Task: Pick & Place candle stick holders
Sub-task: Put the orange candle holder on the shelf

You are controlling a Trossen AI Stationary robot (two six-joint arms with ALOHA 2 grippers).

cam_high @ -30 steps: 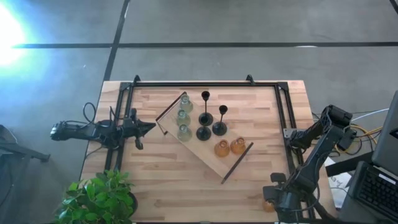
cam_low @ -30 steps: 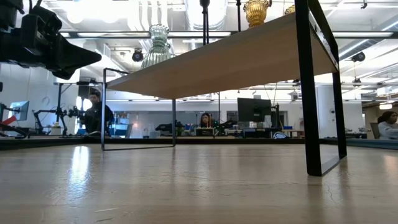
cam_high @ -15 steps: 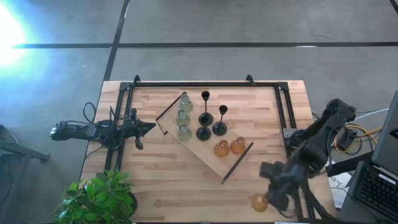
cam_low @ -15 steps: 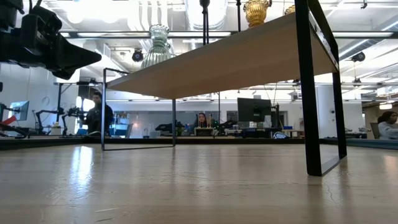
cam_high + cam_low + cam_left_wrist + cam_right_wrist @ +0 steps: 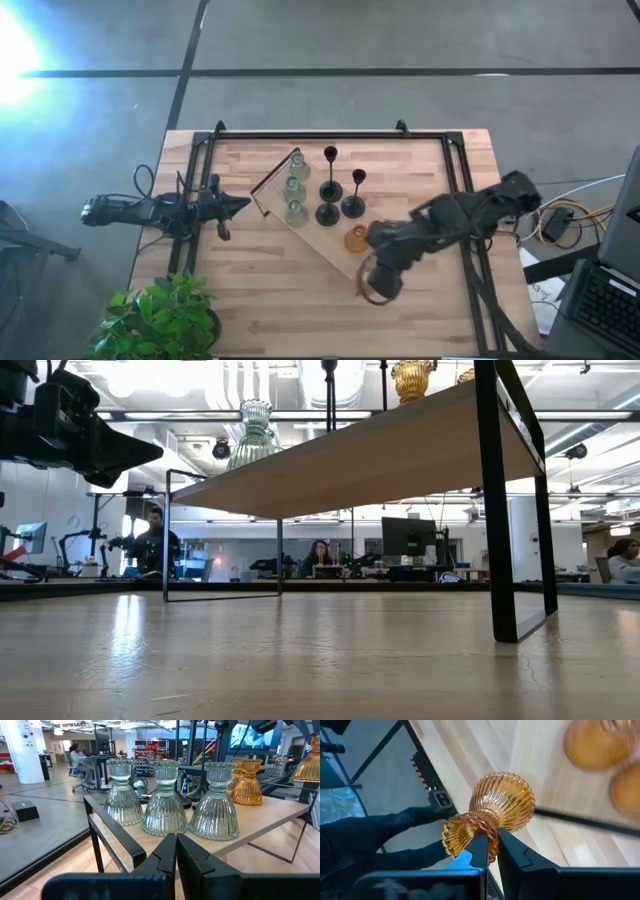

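Note:
The wooden board (image 5: 330, 235) stands on the table on black handles. On it are three pale green glass holders (image 5: 165, 800), three black holders (image 5: 352, 205) and amber holders (image 5: 357, 238). My right gripper (image 5: 378, 283) is shut on another amber holder (image 5: 502, 802), above the table just off the board's near right end. My left gripper (image 5: 176, 855) is shut and empty at the table's left side, level with the board's left end and facing the green holders. My right gripper pinches the amber holder's thin wall (image 5: 489, 826) between its two fingers (image 5: 480, 847), at the rim of the smaller flared end. The fingers lie over the rim, one inside and one outside. The holder is tilted and lifted clear of the table.
A black bar handle (image 5: 382, 260) runs along the board's near right end, under my right arm. A black frame (image 5: 310, 135) borders the table. A green plant (image 5: 160, 320) stands at the near left corner. People sit in the room beyond.
My right gripper has swung from the table's near right corner toward the left and far side, up to the board's near right end. It carries the amber holder, which stays lifted clear of the table.

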